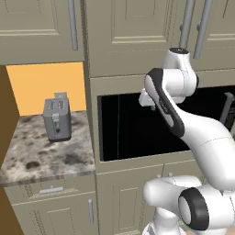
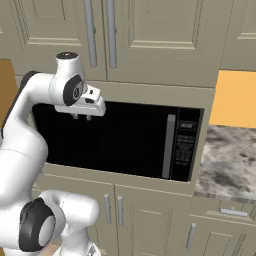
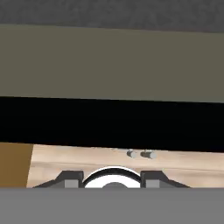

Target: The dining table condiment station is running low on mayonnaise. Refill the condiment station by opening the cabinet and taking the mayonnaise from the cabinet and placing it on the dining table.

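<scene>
Cabinet (image 2: 125, 40) doors shut, top of frame | rigid, grab bar handle (image 2: 111, 32) | gripper (image 2: 81, 117) part-open, holding nothing

You see beige-taupe cabinet (image 2: 150, 40) doors, grey bar handles (image 2: 111, 32). Black microwave (image 2: 125, 140) front, grey handle strip. Silver-grey toaster (image 1: 57, 119) on mottled grey-brown marble counter (image 1: 46, 156). Orange wall (image 1: 48, 87) behind toaster. White arm, dark joints; gripper (image 2: 81, 116) white, dark tips.
</scene>
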Motion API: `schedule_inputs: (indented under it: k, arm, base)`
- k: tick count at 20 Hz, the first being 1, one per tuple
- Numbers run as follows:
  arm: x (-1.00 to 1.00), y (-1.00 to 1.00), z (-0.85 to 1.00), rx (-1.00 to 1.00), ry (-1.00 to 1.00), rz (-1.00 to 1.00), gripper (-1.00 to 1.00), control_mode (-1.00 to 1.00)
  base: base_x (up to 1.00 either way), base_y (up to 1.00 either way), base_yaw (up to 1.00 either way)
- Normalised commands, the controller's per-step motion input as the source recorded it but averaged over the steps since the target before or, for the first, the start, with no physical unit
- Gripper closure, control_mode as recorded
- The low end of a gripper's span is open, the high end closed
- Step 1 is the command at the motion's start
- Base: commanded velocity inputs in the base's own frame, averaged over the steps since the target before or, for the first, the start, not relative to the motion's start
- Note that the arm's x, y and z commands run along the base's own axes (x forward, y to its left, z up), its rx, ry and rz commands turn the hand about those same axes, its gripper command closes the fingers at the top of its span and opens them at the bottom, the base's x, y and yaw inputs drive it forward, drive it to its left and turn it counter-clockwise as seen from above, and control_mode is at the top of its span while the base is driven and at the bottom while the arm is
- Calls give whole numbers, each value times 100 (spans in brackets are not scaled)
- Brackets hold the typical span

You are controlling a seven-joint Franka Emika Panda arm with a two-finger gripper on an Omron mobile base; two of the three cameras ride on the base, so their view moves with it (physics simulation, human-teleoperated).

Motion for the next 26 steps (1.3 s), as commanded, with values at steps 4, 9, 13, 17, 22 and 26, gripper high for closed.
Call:
schedule_inputs:
  k: [4,9,13,17,22,26]
  arm:
    - [-53,7,0,0,-11,0,-100,-100]
    - [-78,-21,22,0,-75,10,-100,-100]
    - [-19,-23,48,0,-80,13,-100,-100]
    - [8,-4,76,-1,-63,9,-100,-100]
    - [16,0,37,0,-55,3,-100,-100]
    - [2,0,2,-1,-37,-7,-100,-100]
  base:
    - [0,0,0]
    - [0,0,0]
    - [0,0,0]
    - [0,0,0]
    - [0,0,0]
    - [0,0,0]
